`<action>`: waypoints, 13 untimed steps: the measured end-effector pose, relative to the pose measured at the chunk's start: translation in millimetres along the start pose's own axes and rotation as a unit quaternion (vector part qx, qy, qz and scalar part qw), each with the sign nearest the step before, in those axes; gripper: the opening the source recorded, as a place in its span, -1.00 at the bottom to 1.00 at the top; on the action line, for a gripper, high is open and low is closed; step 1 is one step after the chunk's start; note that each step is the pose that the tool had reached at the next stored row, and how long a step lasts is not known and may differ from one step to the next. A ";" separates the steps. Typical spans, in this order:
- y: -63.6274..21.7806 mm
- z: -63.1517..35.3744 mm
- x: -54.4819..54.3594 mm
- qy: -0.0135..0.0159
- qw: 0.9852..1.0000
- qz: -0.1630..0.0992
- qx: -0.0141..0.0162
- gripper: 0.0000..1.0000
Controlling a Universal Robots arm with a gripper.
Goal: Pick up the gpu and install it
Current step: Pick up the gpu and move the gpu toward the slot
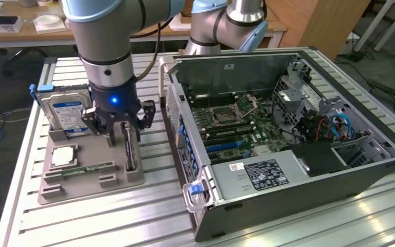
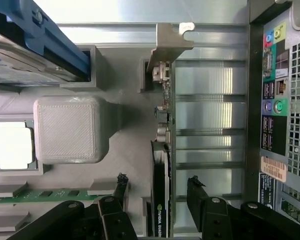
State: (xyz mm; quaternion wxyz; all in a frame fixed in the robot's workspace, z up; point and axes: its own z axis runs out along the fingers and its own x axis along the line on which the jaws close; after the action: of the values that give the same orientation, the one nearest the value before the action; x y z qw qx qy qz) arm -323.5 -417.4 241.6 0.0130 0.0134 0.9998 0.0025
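gpu (image 2: 160,200): thin black card on edge in grey holder (image 1: 91,183); silver bracket end | jaws: spread wide, straddling it

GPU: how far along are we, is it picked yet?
Done: the gripper is lined up over the gpu, open, one finger on each side. In hand: nothing; the card stands on edge in the grey holder, not gripped. Left: the grasp, the lift and seating it in the open computer case.

Open gaps flank the gpu (image 2: 160,200) (standing on edge), hard drive (image 1: 67,110) near, computer case (image 1: 287,211) beside.
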 end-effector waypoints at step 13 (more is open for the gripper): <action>0.2 1.6 -0.1 0.000 1.000 -0.007 0.000 0.18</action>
State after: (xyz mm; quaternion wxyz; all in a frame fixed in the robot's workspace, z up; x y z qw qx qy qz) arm -323.4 -417.2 240.0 0.0130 0.0062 0.9999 0.0027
